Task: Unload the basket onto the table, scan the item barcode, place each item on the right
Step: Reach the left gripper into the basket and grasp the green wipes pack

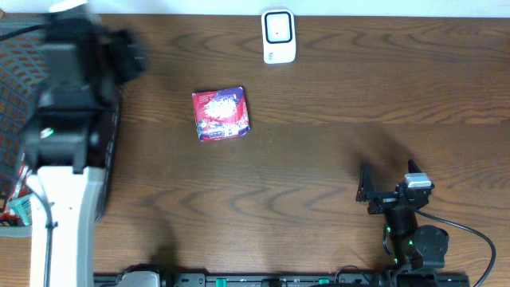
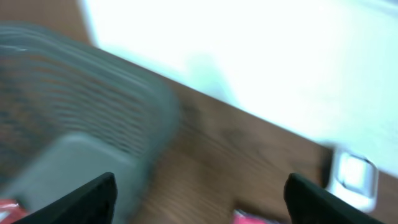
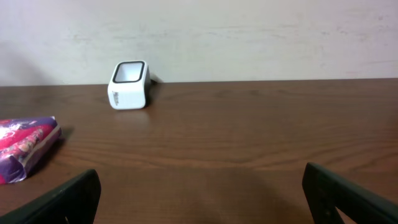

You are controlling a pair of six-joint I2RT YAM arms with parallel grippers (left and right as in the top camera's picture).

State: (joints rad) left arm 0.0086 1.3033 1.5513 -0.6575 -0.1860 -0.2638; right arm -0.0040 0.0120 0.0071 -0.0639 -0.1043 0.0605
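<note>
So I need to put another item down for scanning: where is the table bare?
The wide wood between the packet and the right hand is bare, and so is the far strip beside the scanner on that side. It is crowded at the opposite edge, where the basket and the left arm sit.

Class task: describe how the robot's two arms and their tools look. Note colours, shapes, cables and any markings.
Left arm: broad white lower link, bulky black upper sections, blurred. Right arm: slim, black, a grey block at the wrist, a green light, a black cable looping away. Left tool and right tool: black wedge-shaped fingers. No markings legible.
</note>
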